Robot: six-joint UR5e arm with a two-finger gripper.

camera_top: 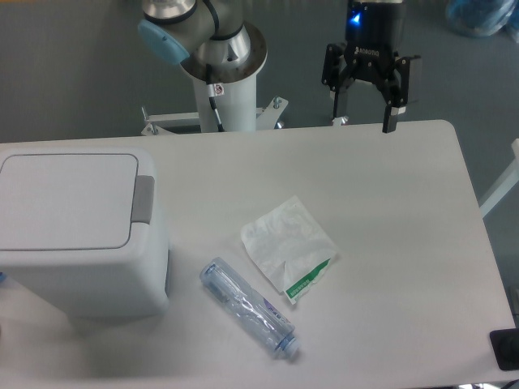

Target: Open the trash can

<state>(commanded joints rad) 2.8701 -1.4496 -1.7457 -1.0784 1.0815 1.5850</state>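
My gripper [362, 118] hangs over the far edge of the table [405, 243], toward its far right corner, pointing down. The jaws stand spread wide with nothing between them; both black fingers [390, 113] are clear of every object. A blue light shows on the wrist above the gripper body.

The trash can [77, 235] occupies the left side of the table and runs off the left edge of the view. It is a large white boxy bin with rounded corners. Its flat lid [65, 198] lies closed, flush with the top. The grey push tab [143, 198] sits at the lid's right edge, facing the middle of the table. The trash can is well apart from my gripper.

Near the middle of the table lies an opened white wrapper [288, 241] with a green printed strip at its near right end. A clear plastic bottle [247, 307] lies on its side just nearward and to the left of the wrapper, its cap end pointing toward the near edge. The bottle lies near the trash can's right side without touching it.

My base column [227, 73] stands beyond the far edge of the table.
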